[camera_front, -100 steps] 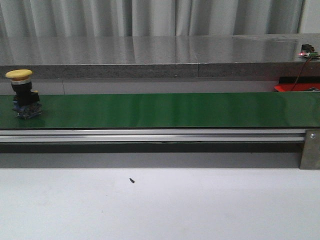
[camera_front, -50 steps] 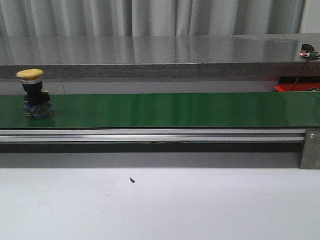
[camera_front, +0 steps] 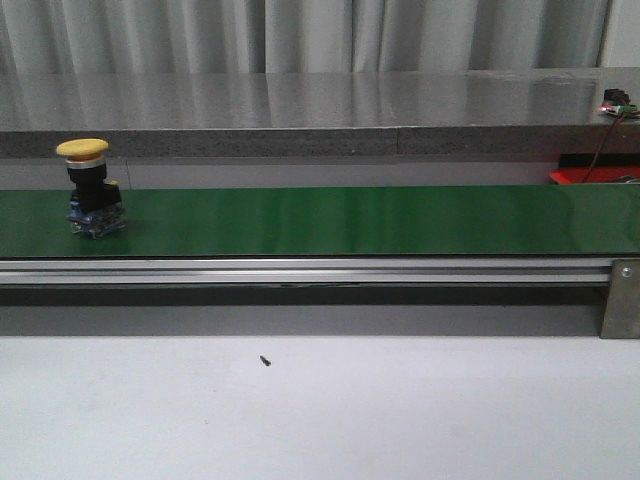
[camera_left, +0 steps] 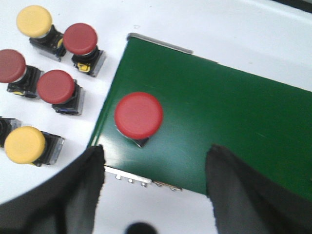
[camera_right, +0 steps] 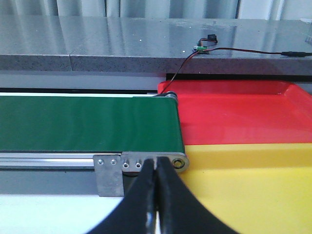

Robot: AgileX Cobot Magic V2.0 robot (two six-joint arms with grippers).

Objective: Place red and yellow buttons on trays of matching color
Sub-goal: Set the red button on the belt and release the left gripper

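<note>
Here we find the red button (camera_left: 138,115) upright on the green belt (camera_left: 234,117), directly between the left gripper (camera_left: 153,183) fingers (spread wide); the right gripper (camera_right: 156,195) is closed, empty.

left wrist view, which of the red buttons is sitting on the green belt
The red button between the left tool's fingers: it alone stands on the green belt. The other three red buttons sit off the belt beside two yellow ones.

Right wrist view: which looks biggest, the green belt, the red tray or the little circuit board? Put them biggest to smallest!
1. green belt and red tray: they fill about the same area, and the tray runs off the picture's edge, so no ranking between them.
2. circuit board: tiny, but also farthest from the camera.
</note>
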